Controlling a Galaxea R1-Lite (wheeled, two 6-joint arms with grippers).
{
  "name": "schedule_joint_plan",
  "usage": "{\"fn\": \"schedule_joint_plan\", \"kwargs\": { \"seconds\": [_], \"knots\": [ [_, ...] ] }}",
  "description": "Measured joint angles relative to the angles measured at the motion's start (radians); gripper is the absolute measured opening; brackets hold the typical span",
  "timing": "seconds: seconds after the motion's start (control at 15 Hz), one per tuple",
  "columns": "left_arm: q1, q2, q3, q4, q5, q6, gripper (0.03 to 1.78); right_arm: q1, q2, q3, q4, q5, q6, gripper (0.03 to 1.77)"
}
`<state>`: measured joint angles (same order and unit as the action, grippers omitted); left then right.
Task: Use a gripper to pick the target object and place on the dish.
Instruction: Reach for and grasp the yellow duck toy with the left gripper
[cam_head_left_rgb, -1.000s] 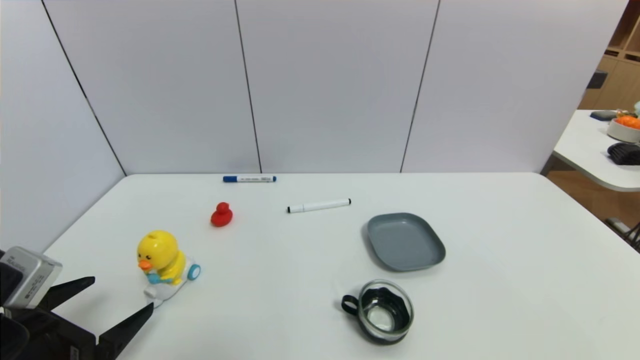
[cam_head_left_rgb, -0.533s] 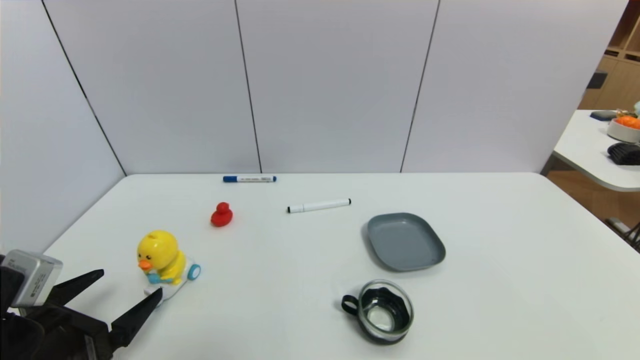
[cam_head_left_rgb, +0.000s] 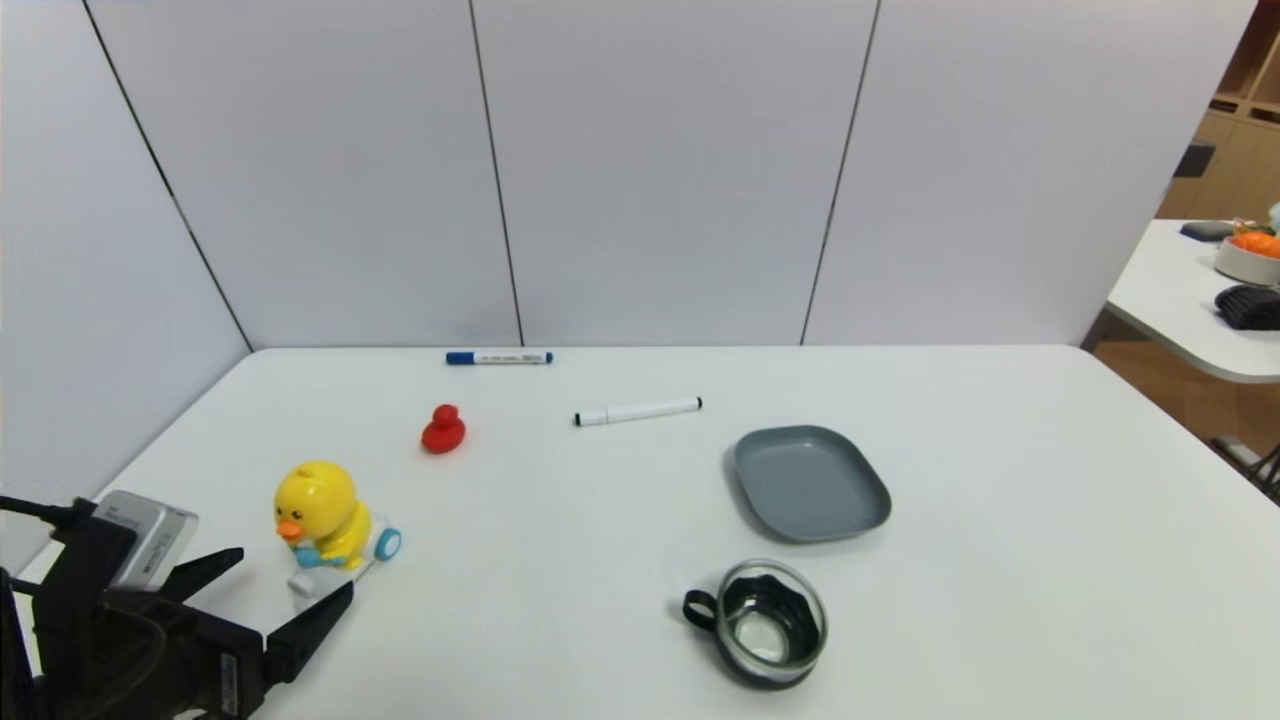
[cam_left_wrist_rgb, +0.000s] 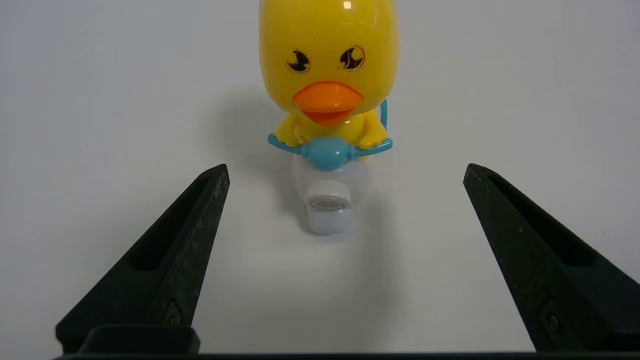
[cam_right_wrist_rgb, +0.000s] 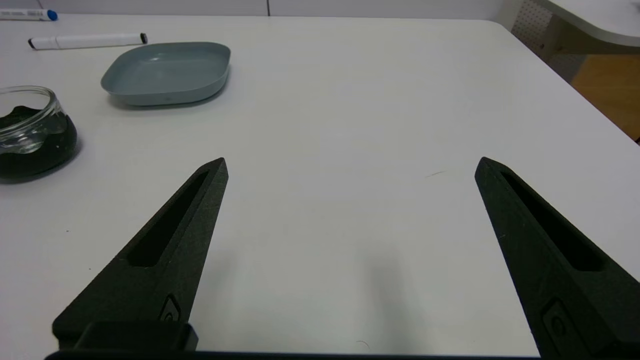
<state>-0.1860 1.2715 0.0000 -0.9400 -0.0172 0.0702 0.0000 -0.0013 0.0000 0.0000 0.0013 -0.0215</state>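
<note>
The white table (cam_head_left_rgb: 1000, 560) spreads across the view, its far edge against pale wall panels (cam_head_left_rgb: 670, 170), with part of a second table (cam_head_left_rgb: 1180, 300) beyond its right side. Over its near left corner is the left gripper (cam_head_left_rgb: 298, 568), black, with a silver camera box (cam_head_left_rgb: 150, 535) on it; its two fingers stand wide apart with nothing between the tips, pointing toward the duck (cam_head_left_rgb: 325, 520). The right gripper (cam_right_wrist_rgb: 351, 160) is out of the head view; its own wrist view shows it over the right part of the table, its fingers wide apart too and holding nothing. The grey dish (cam_head_left_rgb: 812, 485), a rounded square with a low rim, lies right of the table's middle, well apart from the duck. The duck, yellow with an orange beak, sits upright on a white scooter with blue handlebars and a blue wheel, on the left part of the table, just beyond the left gripper's fingertips and facing them. The glass cup (cam_head_left_rgb: 765, 625) stands on the near side of the dish, its black handle pointing left. Farther back lie a white pen (cam_head_left_rgb: 638, 411) with black ends and, near the far edge, a blue-capped marker (cam_head_left_rgb: 499, 358). The small red duck (cam_head_left_rgb: 443, 430) sits between that marker and the yellow duck.
</note>
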Motion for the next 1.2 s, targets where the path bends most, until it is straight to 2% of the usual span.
{"fn": "schedule_joint_plan", "kwargs": {
  "seconds": [0.27,0.8,1.2],
  "knots": [
    [0.002,0.084,-0.009,-0.058,0.000,0.000,1.69,0.000,0.000,0.000,0.000,0.000,0.000,1.71],
    [0.004,0.220,-0.123,-0.091,0.000,-0.007,1.69,0.000,0.000,0.000,0.000,0.000,0.000,1.71],
    [0.007,0.283,-0.136,-0.132,0.000,-0.031,1.69,0.000,0.000,0.000,0.000,0.000,0.000,1.71]
  ]
}}
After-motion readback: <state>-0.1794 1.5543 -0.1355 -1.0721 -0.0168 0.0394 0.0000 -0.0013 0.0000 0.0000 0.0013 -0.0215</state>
